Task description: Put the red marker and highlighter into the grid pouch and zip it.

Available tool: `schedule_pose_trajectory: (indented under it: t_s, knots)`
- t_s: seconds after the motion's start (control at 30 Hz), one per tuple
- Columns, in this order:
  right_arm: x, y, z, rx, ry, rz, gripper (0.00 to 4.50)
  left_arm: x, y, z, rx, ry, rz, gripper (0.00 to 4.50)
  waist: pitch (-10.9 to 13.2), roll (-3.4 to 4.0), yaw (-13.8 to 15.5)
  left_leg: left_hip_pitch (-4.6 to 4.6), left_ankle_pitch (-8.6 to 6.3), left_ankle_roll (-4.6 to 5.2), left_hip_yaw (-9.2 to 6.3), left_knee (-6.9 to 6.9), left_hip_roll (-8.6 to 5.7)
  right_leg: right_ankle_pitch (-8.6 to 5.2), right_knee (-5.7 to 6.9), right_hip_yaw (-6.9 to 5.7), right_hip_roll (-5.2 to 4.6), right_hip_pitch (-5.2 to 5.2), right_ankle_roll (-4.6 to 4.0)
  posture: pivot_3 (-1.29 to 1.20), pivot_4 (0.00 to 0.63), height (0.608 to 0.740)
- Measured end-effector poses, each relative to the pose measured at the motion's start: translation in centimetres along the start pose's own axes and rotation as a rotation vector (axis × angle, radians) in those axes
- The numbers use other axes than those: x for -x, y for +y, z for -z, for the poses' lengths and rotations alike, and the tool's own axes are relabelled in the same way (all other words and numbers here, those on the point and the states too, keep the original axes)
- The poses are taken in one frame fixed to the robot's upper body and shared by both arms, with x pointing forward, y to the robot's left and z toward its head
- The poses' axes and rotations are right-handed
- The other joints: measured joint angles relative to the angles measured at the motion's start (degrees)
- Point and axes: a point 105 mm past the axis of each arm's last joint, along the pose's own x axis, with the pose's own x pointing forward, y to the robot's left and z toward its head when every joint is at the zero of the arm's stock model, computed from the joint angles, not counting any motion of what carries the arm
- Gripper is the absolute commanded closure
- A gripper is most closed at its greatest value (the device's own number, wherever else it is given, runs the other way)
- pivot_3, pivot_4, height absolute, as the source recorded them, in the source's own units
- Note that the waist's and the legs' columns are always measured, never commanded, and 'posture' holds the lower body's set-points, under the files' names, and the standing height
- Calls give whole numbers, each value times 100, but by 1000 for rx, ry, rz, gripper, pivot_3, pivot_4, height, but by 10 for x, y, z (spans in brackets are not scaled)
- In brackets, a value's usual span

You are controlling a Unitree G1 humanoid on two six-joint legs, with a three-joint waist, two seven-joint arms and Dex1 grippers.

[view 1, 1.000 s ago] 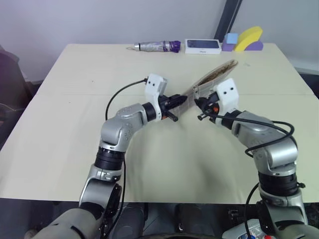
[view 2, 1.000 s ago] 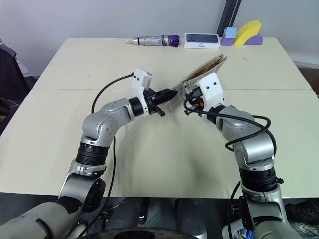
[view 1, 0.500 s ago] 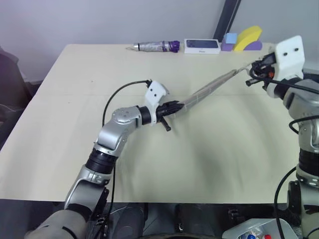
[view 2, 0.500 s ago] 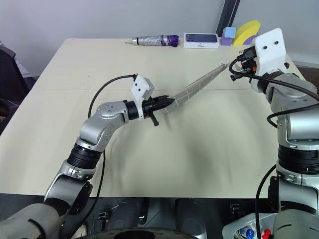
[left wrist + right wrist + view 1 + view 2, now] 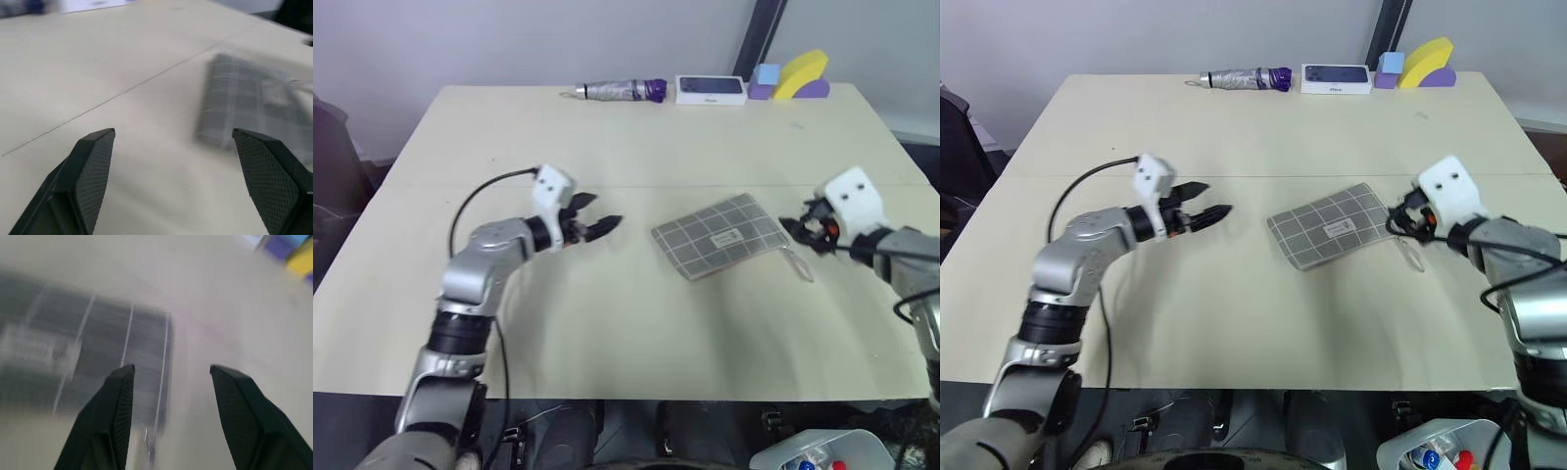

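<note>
The grid pouch [image 5: 720,235], grey with white lines and a small white label, lies flat on the table between my two arms. Its thin cord loop [image 5: 798,262] trails off the right end. My left gripper [image 5: 605,213] hovers a short way left of the pouch, open and holding nothing. In the left wrist view the pouch [image 5: 249,107] lies beyond the spread fingers [image 5: 93,166]. My right gripper [image 5: 1396,220] is just off the pouch's right edge, open and holding nothing, with the pouch [image 5: 73,347] right before it. The red marker and highlighter are out of view.
Along the table's far edge lie a folded umbrella [image 5: 617,91], a white phone box [image 5: 711,90], a blue block [image 5: 766,75], and a yellow arch [image 5: 801,73] on a purple block. A seam [image 5: 460,184] crosses the table.
Both grippers held the pouch stretched in the air between them. They have let go and opened, the arms have swung apart, and the pouch now lies flat on the table.
</note>
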Motion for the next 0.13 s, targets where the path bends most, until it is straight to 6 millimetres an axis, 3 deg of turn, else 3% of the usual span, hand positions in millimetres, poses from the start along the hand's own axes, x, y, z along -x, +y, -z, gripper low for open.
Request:
schedule_pose_trajectory:
  t_s: [0.13]
  knots:
    - [6,0,-5,4,-59,-34,1997,23,19,16,19,42,-95,389,0,0,12,6,0,0,-3,8,0,0,2,1,-1,10,0,0,150,740]
